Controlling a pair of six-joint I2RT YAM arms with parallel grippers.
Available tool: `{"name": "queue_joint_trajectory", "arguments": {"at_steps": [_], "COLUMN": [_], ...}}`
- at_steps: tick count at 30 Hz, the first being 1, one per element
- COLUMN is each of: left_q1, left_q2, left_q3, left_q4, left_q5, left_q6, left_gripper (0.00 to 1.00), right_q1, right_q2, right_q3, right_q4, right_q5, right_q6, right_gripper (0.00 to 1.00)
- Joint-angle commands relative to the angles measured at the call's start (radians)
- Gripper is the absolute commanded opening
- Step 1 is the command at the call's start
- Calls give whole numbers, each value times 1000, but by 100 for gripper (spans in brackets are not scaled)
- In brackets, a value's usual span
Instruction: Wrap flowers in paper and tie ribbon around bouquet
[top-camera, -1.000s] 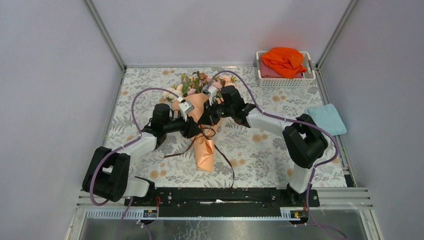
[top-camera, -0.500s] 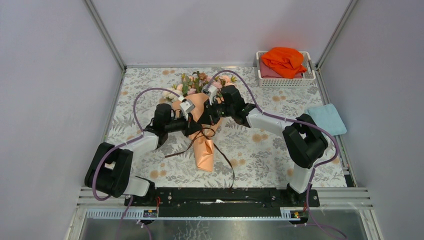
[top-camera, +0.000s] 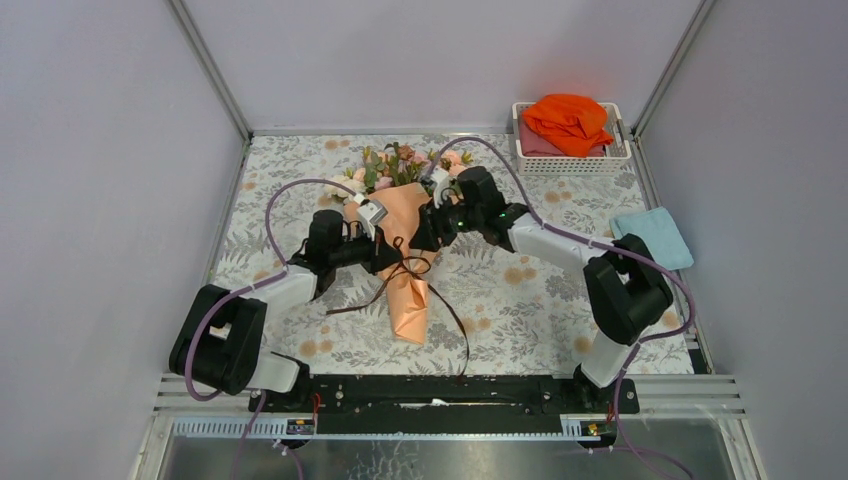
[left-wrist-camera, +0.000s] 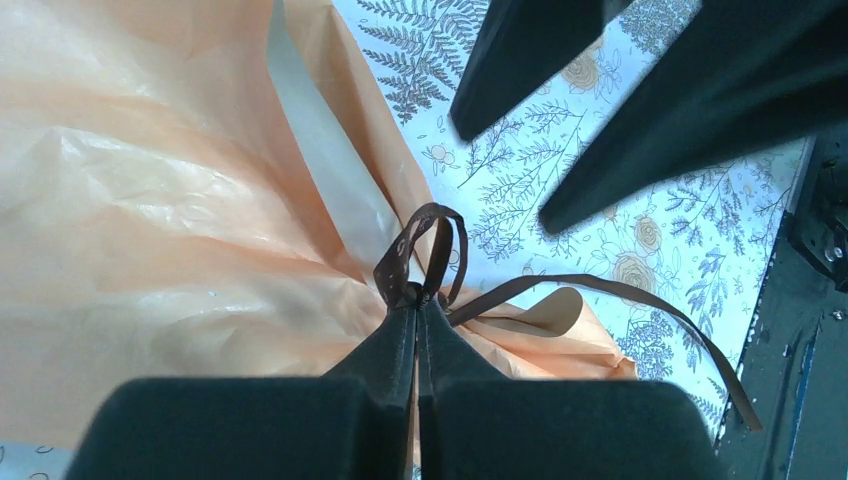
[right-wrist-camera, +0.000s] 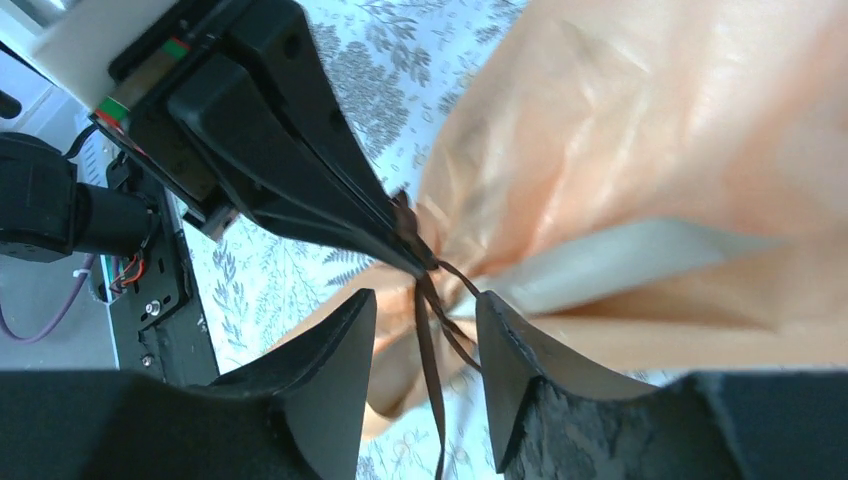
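- bouquet (top-camera: 402, 222): peach paper (top-camera: 410, 300) cone lying on the counter (top-camera: 520, 300)
- flowers (top-camera: 393, 166): pink and cream, at its far end
- ribbon (left-wrist-camera: 428, 248): dark brown, looped at the waist, tails trailing

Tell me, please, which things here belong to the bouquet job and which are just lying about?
Job in hand: flowers; peach paper wrapped round them; dark brown ribbon round the paper; left tool, shut on the ribbon; right tool, open beside it.
Lying about: white basket; orange cloth in it; light blue cloth.
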Motion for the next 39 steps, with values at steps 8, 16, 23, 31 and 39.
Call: {"name": "queue_joint_trajectory", "arguments": {"at_steps": [8, 16, 23, 31, 39], "left_q1": [0, 0, 0, 1, 0], "left_q2": [-29, -30, -32, -38, -43], "left_q3": [-20, -26, -21, -26, -45], "left_q4": [104, 107, 100, 94, 117], "left_q5": [-9, -14, -15, -5, 26], "left_q6": [-40, -37, -34, -6, 29], "left_gripper": [0, 0, 0, 0, 0], "right_q1": [-50, 7, 14, -6, -33], "right_q2": [-102, -57, 14, -48, -133], "right_q3": [-298, -387, -405, -376, -322], "right_q4": [8, 120, 246, 181, 108], "right_q5": [10, -12, 34, 109, 130], "right_q6": [55, 55, 103, 89, 154], "right_gripper": [41, 48, 38, 0, 0]}}
